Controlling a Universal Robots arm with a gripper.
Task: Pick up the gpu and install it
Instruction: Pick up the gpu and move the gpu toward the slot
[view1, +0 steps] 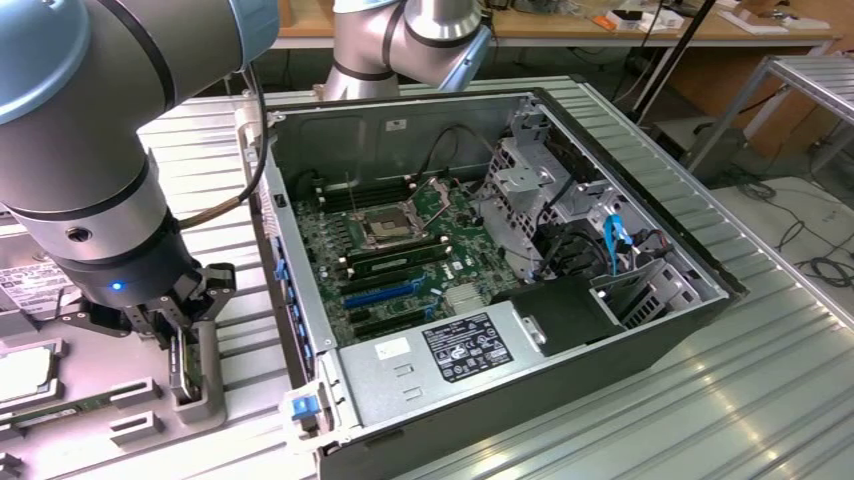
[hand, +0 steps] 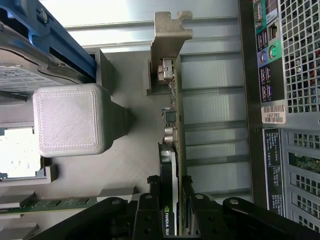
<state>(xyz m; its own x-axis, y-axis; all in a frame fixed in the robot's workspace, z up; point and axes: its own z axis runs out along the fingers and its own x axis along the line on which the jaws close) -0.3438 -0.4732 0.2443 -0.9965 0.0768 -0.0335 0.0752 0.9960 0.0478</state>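
The small thin black rectangular expansion card, the gpu (hand: 167, 170), stands on its long edge in a slot of the flat grey printed plastic parts tray (hand: 130, 170). This upright storage leaves both broad faces free for a side grip. The silver metal end bracket (hand: 170, 35) of the card points away from the wrist and lies clear of the fingers.

The black two-finger gripper (view1: 183, 350) is lowered over the tray at the exterior view's left. In the wrist view the fingers (hand: 152, 205) straddle the card near the end opposite the bracket, one on each face. They are opening, so the tool is judged to be letting go of the gpu. The card is not lifted; its lower edge sits in the tray.

A rounded grey printed block (hand: 70, 120) rises beside the card. The silver labelled hard drive with blue rail (hand: 20, 80) and the long green memory stick (hand: 50, 203) occupy their own bays in the same tray, so each part can be reached separately.

The black open-sided computer case (view1: 641, 230) lies on its side on the ribbed metal table (view1: 747, 400), just beside the tray. This attitude turns the green motherboard (view1: 400, 240) upward. Its blue expansion slots (view1: 380, 295) are thereby exposed to a vertical approach.
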